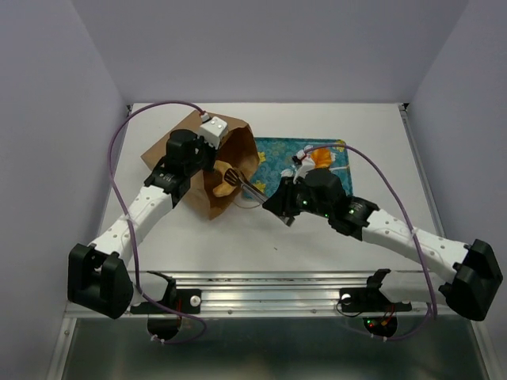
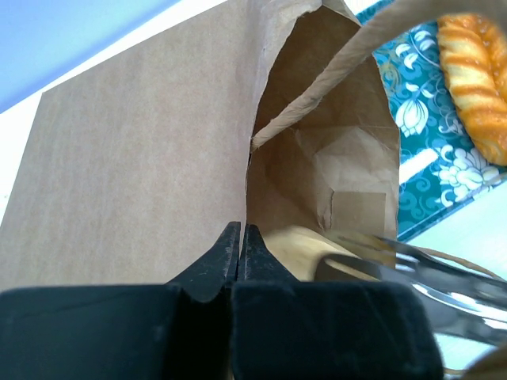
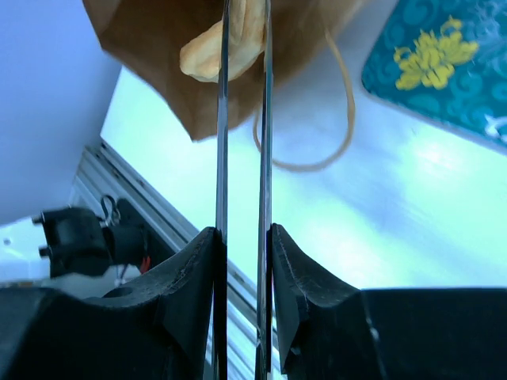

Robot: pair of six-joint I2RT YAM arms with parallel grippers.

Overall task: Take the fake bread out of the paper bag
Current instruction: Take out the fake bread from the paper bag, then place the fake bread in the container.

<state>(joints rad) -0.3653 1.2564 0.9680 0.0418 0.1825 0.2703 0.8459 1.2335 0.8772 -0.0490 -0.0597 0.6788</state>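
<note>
The brown paper bag lies on its side, mouth facing right. My left gripper is shut on the bag's upper mouth edge and holds it open. My right gripper is shut on metal tongs, whose tips pinch a small golden pastry at the bag's mouth. This pastry also shows in the right wrist view between the tong blades. The braided loaf lies on the teal tray. The third pastry is not visible.
The teal floral tray sits right of the bag, with orange bread partly behind my right arm. A cord handle loops onto the table by the bag. A metal rail runs along the near edge.
</note>
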